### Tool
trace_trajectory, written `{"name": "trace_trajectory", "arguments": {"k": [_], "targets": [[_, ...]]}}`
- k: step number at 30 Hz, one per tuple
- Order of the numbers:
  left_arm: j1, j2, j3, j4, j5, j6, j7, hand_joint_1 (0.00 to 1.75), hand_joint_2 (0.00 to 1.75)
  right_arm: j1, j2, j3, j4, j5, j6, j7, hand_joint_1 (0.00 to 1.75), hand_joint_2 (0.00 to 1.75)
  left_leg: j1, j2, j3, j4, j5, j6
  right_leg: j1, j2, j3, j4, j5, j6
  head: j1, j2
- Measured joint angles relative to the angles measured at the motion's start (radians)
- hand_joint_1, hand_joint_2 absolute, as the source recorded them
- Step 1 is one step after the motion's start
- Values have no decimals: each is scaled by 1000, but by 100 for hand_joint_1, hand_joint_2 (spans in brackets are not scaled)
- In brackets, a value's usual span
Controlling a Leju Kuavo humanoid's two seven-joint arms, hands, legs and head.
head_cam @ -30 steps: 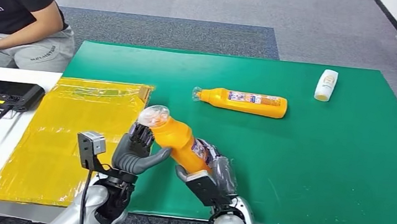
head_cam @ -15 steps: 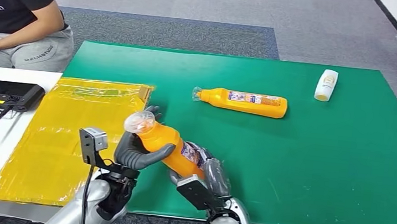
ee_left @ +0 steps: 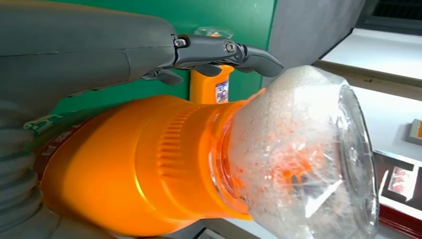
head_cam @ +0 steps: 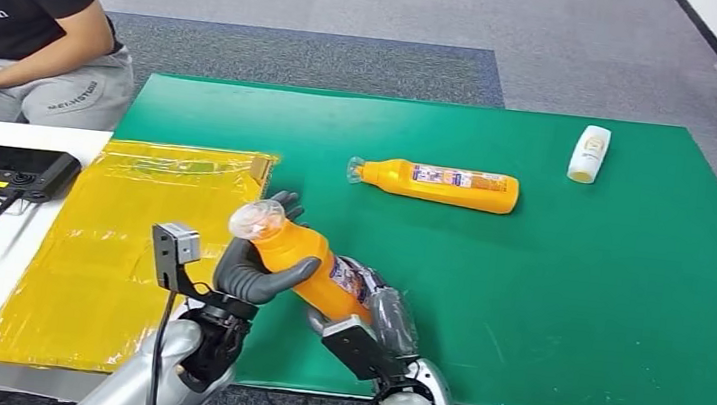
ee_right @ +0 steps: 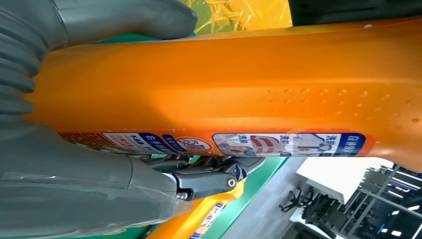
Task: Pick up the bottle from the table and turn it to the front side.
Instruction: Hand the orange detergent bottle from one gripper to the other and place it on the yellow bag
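An orange bottle (head_cam: 313, 261) with a clear cap (head_cam: 257, 219) is lifted above the green mat's near edge, tilted with its cap toward the left. My right hand (head_cam: 378, 315) grips its lower, labelled body (ee_right: 239, 89). My left hand (head_cam: 255, 267) is open around the neck end just below the cap, thumb across the orange shoulder (ee_left: 149, 164). The clear cap (ee_left: 303, 154) looks foamy inside in the left wrist view. A second orange bottle (head_cam: 437, 185) lies on its side on the mat farther away, label up, cap pointing left.
A small white bottle (head_cam: 589, 153) lies at the far right of the green mat (head_cam: 575, 306). A yellow plastic sheet (head_cam: 118, 248) lies left of the mat, with a black device (head_cam: 6, 169) to the left of it. A seated person (head_cam: 31, 27) is at the far left.
The held bottle swung its cap end leftward and lower, and my left hand opened and moved around the neck, not yet closed on it. Over the last half second it barely moved.
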Motion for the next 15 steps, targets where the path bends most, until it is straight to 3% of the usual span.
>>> {"name": "trace_trajectory", "arguments": {"k": [3,4,8,12,13,15], "targets": [[-7,0,0,7,5,-5,9,152,175,1,0,0,0,-9,-4,-2,175,175,0,0,0,0,0,0,0,0,0,0,0,0,0,0],[-10,0,-1,10,6,-7,11,175,175,2,0,0,0,-11,-5,-2,175,175,0,0,0,0,0,0,0,0,0,0,0,0,0,0],[-17,-1,-9,17,9,-16,11,175,175,1,0,0,1,-17,-10,-5,175,175,0,0,0,0,0,0,0,0,0,0,0,0,0,0],[-23,-1,-18,21,1,-21,7,175,175,0,0,0,1,-22,-17,-11,134,175,0,0,0,0,0,0,0,0,0,0,0,0,0,0],[-24,0,-19,21,-3,-22,4,175,175,0,0,0,1,-24,-19,-13,137,175,0,0,0,0,0,0,0,0,0,0,0,0,0,0],[-27,2,-22,21,-8,-25,-1,175,175,1,0,0,1,-27,-22,-17,161,175,0,0,0,0,0,0,0,0,0,0,0,0,0,0]]}}
